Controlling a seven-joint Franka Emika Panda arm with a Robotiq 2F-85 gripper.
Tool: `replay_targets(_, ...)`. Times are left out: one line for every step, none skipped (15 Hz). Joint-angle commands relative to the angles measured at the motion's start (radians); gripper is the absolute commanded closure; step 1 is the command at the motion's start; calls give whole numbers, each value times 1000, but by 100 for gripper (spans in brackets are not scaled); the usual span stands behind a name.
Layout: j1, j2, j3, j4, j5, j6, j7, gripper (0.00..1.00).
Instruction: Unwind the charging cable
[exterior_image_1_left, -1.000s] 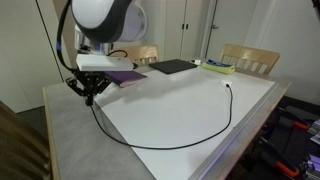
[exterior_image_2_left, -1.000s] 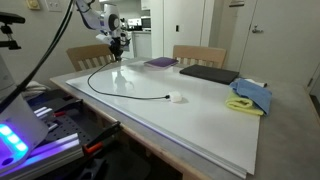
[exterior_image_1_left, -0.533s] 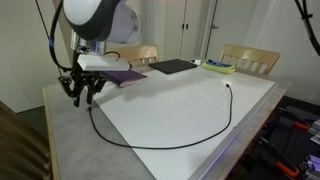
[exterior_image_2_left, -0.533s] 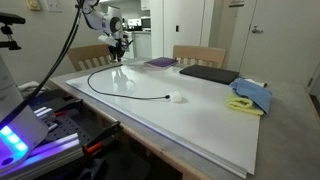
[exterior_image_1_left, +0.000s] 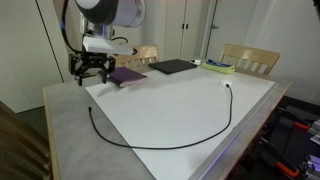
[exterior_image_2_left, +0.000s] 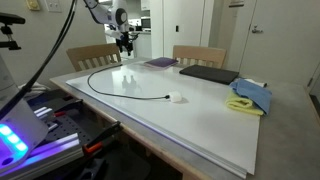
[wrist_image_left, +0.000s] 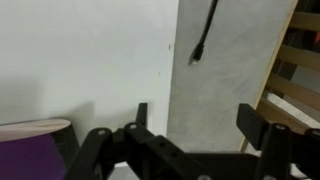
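Note:
The charging cable (exterior_image_1_left: 150, 147) is a thin black cord lying in one long open curve across the white table top, also seen in an exterior view (exterior_image_2_left: 92, 83). Its white plug block (exterior_image_2_left: 177, 98) rests on the table at one end (exterior_image_1_left: 228, 85). The other end, with a tiny connector (wrist_image_left: 196, 57), lies flat on the grey strip at the table's side. My gripper (exterior_image_1_left: 88, 72) hangs in the air above and behind that end, open and empty (wrist_image_left: 200, 120). One exterior view shows it high over the far corner (exterior_image_2_left: 126, 42).
A purple flat object (exterior_image_1_left: 125, 75) lies near the gripper. A black pad (exterior_image_1_left: 172, 66) sits at the back. A blue and yellow cloth (exterior_image_2_left: 250, 96) lies by the far edge. Wooden chairs (exterior_image_1_left: 250, 58) stand behind the table.
The gripper went from shut on the cable's connector end to open. It let the end drop onto the table, then rose and drew back toward the table's rear corner.

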Motion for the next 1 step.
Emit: replay_targets(18, -64, -51, -51, -1, -57, 95, 0)
